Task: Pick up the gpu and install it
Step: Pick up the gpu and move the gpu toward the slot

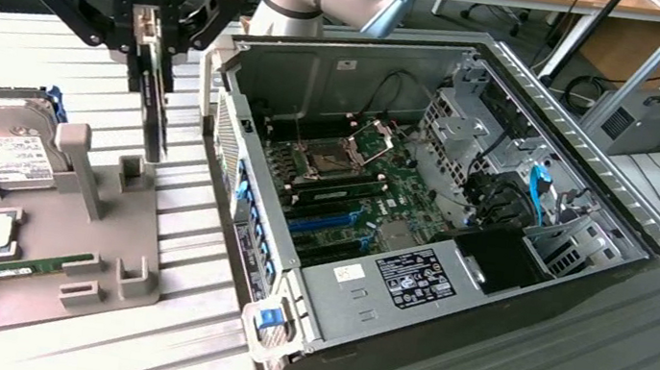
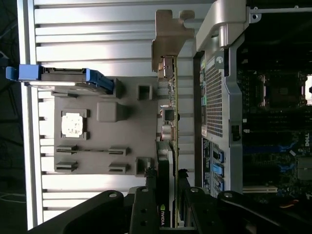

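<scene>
Your gripper (image 1: 153,44) has its jaws clamped on one end of the gpu (image 1: 155,122). The card hangs edge-on above the grey holder (image 1: 121,243) on the counter (image 1: 190,350), just beside the open computer case (image 1: 329,292). Treat the card as light and stiff but fragile: a thin board with exposed parts. Hold it by the end away from the metal bracket (image 2: 170,39), firmly and without twisting.

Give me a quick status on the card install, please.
Gripper shut on the gpu. It hangs edge-down above gray holder, beside open case. Case wall between it and slots.
</scene>
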### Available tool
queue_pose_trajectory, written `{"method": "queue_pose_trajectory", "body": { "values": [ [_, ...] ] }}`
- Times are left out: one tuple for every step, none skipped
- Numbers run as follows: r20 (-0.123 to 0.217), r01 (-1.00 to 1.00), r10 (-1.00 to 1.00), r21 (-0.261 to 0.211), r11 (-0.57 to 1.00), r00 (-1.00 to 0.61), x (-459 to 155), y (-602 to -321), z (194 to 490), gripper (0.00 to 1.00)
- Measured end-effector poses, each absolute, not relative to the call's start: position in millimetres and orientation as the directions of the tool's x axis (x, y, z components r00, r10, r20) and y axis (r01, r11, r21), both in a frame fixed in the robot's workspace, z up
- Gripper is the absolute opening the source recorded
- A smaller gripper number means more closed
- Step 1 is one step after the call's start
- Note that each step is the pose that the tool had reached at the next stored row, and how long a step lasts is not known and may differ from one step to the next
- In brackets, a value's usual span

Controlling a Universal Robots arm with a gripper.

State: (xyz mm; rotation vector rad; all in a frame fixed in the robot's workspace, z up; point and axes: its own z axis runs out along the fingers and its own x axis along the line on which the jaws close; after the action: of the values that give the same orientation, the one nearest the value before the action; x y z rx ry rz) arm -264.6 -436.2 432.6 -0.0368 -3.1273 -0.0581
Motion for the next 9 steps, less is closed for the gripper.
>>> {"method": "queue_pose_trajectory", "body": {
  "values": [
    [0.014, 0.024, 0.023, 0.037, 0.999, -1.000, -263.0, -436.2, 432.7, 0.27],
    [0.014, 0.023, 0.023, 0.037, 0.999, -1.000, -260.4, -436.0, 433.0, 0.27],
    [0.014, 0.023, 0.022, 0.037, 0.999, -1.000, -258.2, -436.0, 433.2, 0.27],
    [0.014, 0.023, 0.022, 0.037, 0.999, -1.000, -256.7, -435.9, 433.3, 0.27],
    [0.014, 0.022, 0.022, 0.037, 0.999, -1.000, -255.1, -435.7, 433.5, 0.27],
    [0.014, 0.022, 0.022, 0.037, 0.999, -1.000, -252.8, -435.6, 433.7, 0.27],
    [0.014, 0.022, 0.021, 0.037, 0.999, -1.000, -250.6, -435.4, 433.9, 0.27],
    [0.014, 0.022, 0.021, 0.037, 0.999, -1.000, -249.0, -435.3, 434.0, 0.27],
    [0.014, 0.022, 0.021, 0.037, 0.999, -1.000, -247.4, -435.2, 434.1, 0.27]
  ]
}}
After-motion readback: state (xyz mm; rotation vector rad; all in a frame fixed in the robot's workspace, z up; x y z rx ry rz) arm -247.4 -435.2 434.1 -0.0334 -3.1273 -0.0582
